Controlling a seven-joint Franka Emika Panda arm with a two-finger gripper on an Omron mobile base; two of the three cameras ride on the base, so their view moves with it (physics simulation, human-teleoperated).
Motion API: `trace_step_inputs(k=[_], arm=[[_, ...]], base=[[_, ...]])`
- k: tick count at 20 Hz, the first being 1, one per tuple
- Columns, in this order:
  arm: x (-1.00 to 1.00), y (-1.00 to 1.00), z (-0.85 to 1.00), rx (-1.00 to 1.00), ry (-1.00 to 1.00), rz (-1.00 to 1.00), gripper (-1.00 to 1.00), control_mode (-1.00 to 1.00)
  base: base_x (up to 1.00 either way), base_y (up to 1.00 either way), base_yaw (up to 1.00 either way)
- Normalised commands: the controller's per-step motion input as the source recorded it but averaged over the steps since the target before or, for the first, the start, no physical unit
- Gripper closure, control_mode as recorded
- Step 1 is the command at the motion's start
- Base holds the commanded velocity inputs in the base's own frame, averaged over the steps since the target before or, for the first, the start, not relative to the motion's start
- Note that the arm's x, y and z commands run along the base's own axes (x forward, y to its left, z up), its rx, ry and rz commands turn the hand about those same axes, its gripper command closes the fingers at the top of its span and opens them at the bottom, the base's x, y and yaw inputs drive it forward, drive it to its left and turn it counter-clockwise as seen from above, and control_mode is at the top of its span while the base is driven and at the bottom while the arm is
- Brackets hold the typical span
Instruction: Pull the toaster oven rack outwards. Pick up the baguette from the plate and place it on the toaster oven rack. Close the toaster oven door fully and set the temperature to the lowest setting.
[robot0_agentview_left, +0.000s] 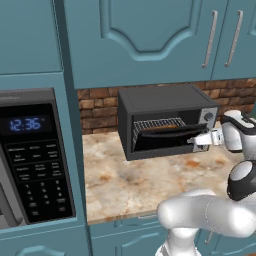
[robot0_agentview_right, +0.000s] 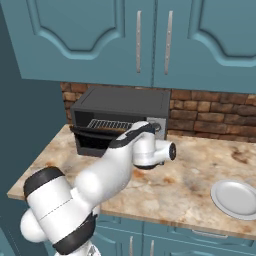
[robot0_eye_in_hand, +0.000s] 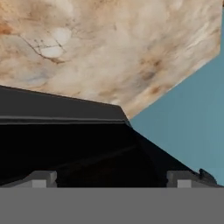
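While the toaster oven door (robot0_agentview_left: 165, 136) hangs partly raised, neither flat down nor shut, the step in hand reads as the closing of it; judged from the empty plate (robot0_agentview_right: 236, 199) and the brown shape on the rack, the loading step looks done.

Item 1, toaster oven (robot0_agentview_left: 167, 120): dark grey box on the marbled table (robot0_agentview_left: 130, 180), backed against the brick wall, to the right of the microwave (robot0_agentview_left: 32, 155). Silver knob panel on its right side; one knob (robot0_agentview_left: 208, 116) can be made out in the left base view, the others hidden or too small to tell.

Item 2, toaster oven rack (robot0_agentview_left: 159, 123): silver wire grid, seen in the upper part of the cavity above the door's edge.

Item 3, baguette (robot0_agentview_left: 162, 127): thin golden-brown strip lying on the rack, mostly hidden by the door.

Item 4, hand (robot0_agentview_left: 196, 142): at the door's right end, about 3 o'clock of the cavity, fingers spread wide, gripping nothing. In the hand view the fingertips (robot0_eye_in_hand: 41, 178) sit against the dark door surface.

Next move, as a judgement: push the door up and inward until it seats fully, then shift to the temperature knob on the silver panel and turn it to its lowest mark.
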Motion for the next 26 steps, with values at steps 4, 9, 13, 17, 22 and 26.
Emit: trace_step_inputs(k=[4,9,13,17,22,26], arm=[[0.19,0.98,0.74,0.0,0.02,-0.34,-1.0,-1.0],[0.22,0.89,0.66,0.0,0.0,-0.38,-1.0,-1.0],[0.31,0.76,0.45,0.0,0.0,-0.4,-1.0,-1.0],[0.46,0.57,0.22,0.0,0.0,-0.38,-1.0,-1.0],[0.51,0.36,0.24,0.0,0.0,-0.34,-1.0,-1.0],[0.23,0.22,0.49,0.0,0.04,-0.34,-1.0,-1.0]], base=[[0.0,0.0,0.0],[0.0,0.0,0.0],[0.0,0.0,0.0],[0.0,0.0,0.0],[0.0,0.0,0.0],[0.0,0.0,0.0]])
